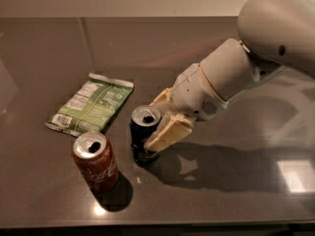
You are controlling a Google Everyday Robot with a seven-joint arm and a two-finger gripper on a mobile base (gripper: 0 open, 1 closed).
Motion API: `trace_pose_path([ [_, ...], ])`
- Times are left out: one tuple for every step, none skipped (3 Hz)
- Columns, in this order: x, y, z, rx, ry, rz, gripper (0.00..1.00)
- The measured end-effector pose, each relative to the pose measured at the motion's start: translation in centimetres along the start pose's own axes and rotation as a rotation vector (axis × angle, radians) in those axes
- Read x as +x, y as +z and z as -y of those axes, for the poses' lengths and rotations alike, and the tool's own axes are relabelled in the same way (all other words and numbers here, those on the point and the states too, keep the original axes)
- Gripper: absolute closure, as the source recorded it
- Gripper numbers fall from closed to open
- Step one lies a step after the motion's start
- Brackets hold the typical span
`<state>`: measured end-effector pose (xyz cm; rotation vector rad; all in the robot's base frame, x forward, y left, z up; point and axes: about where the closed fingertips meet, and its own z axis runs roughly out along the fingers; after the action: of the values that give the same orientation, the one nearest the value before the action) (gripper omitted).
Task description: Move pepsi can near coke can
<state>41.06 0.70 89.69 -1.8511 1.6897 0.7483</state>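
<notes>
The pepsi can is dark blue with a silver top and stands upright on the dark table. My gripper is opening around it, with one cream finger across its right front side and the other behind it. The coke can is red with white script and stands upright just to the left and in front of the pepsi can, a small gap between them.
A green snack bag lies flat behind the coke can, to the left of the pepsi can. My white arm reaches in from the upper right. The table's front edge runs along the bottom of the view.
</notes>
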Motion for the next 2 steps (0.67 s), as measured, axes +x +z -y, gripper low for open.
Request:
trace_pose_path([
  [0.23, 0.12, -0.07, -0.003, 0.004, 0.002, 0.12],
  [0.47, 0.01, 0.1, 0.002, 0.01, 0.005, 0.0],
])
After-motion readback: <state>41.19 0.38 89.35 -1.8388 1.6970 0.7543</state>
